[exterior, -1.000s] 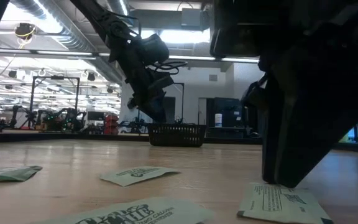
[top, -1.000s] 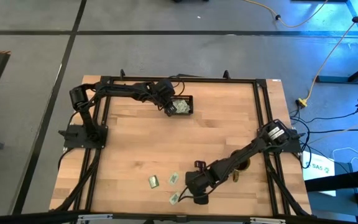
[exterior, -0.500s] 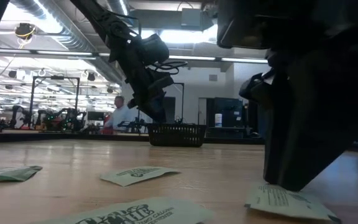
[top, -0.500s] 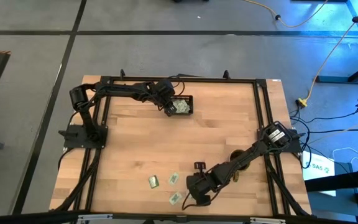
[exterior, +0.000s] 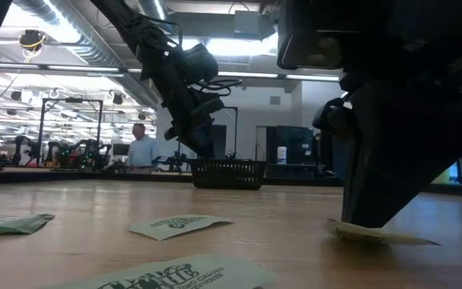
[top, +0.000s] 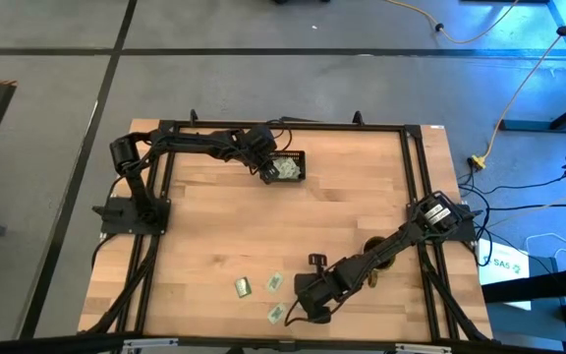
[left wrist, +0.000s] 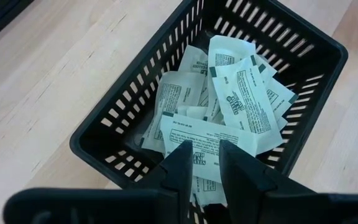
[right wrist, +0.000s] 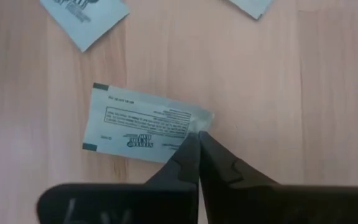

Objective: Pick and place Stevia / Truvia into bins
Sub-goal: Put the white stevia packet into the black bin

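Observation:
Several pale green-and-white Stevia packets (left wrist: 229,106) lie piled in the black slatted bin (top: 289,168) at the table's far side. My left gripper (left wrist: 201,163) hangs open just above the bin (left wrist: 114,118), nothing between its fingers. Near the front edge, loose packets lie flat on the wood (top: 243,286) (top: 274,281) (top: 277,314). My right gripper (right wrist: 198,142) is shut on one more packet (right wrist: 138,127), also seen in the low view (exterior: 375,234). In the high view my right gripper (top: 314,291) hides that packet. My right gripper pinches the packet's short end near one corner (right wrist: 199,120) between its two fingertips, where the paper is crumpled. The fingers come from above, pointing steeply down. The rest of the packet stays about level, low over the wood (exterior: 391,238).
A round brownish mug (top: 375,252) stands under my right arm near the table's right side. Bare wood lies between the bin and the loose packets. A black frame rail (top: 283,126) runs round the table. A person (exterior: 143,149) stands in the room far behind.
My right gripper has shut on the packet's end. In the low view that packet lay flat with its print showing; now it shows nearly edge-on at the fingers. The person in the room behind has walked a few steps.

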